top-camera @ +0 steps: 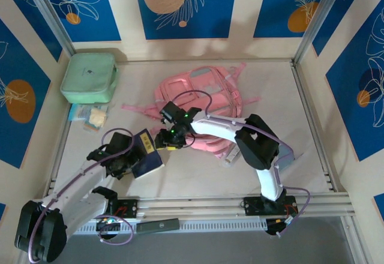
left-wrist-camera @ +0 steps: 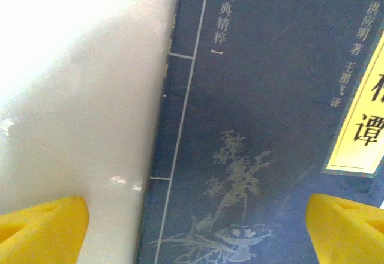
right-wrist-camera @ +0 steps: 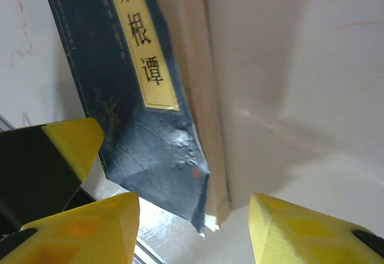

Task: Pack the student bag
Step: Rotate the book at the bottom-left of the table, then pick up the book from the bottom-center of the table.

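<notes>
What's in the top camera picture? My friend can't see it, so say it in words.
A left arm and a right arm meet at a dark blue book, next to a pink backpack on a white table. A mint-green case sits in the far left corner.

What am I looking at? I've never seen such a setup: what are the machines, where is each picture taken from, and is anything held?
These are two robot arms bolted at the table's near edge. The wide picture comes from a camera above and behind them. The other two come from a camera on each wrist, so the yellow wedges are that arm's own fingers. On the table are a pink backpack, a mint-green zipped case with small flat items beside it, and a dark blue book. The left gripper hangs open over the book's cover. The right gripper has its jaws apart either side of the book's corner. Neither looks clamped on it.
</notes>
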Tool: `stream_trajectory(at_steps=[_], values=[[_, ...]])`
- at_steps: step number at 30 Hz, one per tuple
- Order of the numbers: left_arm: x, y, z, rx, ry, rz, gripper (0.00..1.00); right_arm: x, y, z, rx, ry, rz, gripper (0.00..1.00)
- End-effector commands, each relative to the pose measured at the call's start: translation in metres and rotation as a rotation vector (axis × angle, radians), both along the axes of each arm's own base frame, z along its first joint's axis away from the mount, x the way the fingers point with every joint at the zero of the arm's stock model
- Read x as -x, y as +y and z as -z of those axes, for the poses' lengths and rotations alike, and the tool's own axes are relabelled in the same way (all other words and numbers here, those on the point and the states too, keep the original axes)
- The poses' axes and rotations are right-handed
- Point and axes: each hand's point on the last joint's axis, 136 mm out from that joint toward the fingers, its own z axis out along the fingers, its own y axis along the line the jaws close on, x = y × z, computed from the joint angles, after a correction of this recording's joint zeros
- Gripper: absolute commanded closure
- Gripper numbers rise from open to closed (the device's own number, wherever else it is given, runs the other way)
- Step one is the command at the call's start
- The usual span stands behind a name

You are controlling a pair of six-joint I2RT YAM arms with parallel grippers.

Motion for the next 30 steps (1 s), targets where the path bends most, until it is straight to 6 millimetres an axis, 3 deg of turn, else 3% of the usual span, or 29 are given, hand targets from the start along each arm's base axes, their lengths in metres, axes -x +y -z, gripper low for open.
stream_trajectory(at_steps=[1, 10, 17, 24, 30], values=[[0.006, 0.008, 0.005, -0.038, 0.021, -0.004, 0.11, 0.010, 0.007, 0.006, 0.040, 0.011, -0.048, 0.49], [0.002, -0.002, 0.012, 0.010, 0.017, 0.040, 0.23, 0.000, 0.021, 0.035, 0.101, 0.001, -0.074, 0.50], [0.001, -0.010, 0.017, 0.050, 0.019, 0.056, 0.30, 0.012, 0.039, 0.038, 0.098, -0.016, -0.147, 0.52], [0.005, -0.009, 0.021, 0.042, 0.029, 0.062, 0.36, 0.015, 0.046, 0.011, 0.060, -0.058, -0.177, 0.56], [0.007, -0.007, 0.023, 0.032, 0.034, 0.063, 0.37, 0.021, 0.049, 0.001, 0.044, -0.059, -0.185, 0.61]])
